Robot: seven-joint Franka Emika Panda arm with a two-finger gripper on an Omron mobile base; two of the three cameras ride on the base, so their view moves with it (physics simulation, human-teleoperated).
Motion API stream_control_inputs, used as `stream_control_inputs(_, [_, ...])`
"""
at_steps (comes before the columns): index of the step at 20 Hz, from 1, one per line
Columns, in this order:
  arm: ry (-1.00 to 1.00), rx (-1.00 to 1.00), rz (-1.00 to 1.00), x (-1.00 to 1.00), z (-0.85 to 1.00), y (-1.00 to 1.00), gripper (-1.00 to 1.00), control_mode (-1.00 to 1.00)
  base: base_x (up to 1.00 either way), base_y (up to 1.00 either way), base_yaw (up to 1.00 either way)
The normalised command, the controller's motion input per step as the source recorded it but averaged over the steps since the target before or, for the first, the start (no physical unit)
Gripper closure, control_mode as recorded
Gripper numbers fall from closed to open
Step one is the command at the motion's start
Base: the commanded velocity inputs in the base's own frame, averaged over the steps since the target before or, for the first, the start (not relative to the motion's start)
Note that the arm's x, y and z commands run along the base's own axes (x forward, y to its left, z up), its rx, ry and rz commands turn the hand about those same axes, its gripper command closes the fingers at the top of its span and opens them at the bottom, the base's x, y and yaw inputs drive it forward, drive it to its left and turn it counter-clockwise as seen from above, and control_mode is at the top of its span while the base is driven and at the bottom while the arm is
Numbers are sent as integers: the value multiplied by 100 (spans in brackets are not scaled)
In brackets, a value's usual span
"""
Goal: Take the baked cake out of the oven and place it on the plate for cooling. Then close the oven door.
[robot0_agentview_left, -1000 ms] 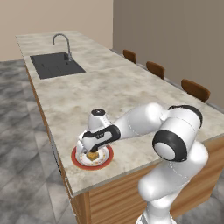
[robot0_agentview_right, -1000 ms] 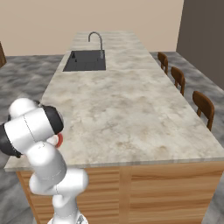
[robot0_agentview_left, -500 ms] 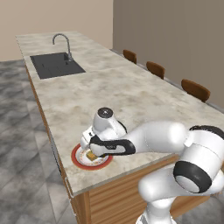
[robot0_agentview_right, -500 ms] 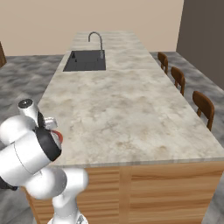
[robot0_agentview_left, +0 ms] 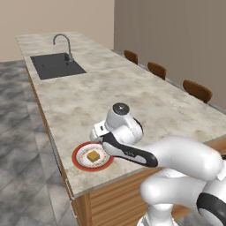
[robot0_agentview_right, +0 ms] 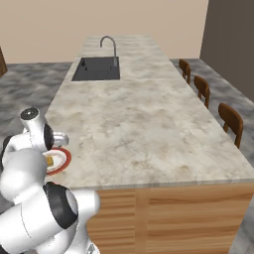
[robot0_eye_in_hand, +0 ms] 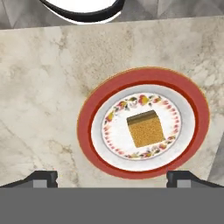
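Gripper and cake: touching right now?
Apart. In the hand view the gripper stands open, its fingertips wide to either side, while the cake sits free on the plate.

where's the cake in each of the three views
Left base view: the cake sits lower left of centre, beside the white hand.
Right base view: a sliver at the far left edge, mostly hidden by the arm.
Hand view: centre right.
Shared landmark: the red-rimmed plate under it.
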Motion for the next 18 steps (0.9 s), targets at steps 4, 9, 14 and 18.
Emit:
stream_control_inputs(4, [-4,7,-11,-23,50,-28,-100,-100,0,0,0])
stream_control_inputs(9, [1,0,5,-21,44,-24,-100,-100,0,0,0])
stream_control_inputs(14, [1,-4,27,-20,34,-18,-100,-100,0,0,0])
stream_control_inputs(18, [0,-6,28,-20,29,-7,-100,-100,0,0,0])
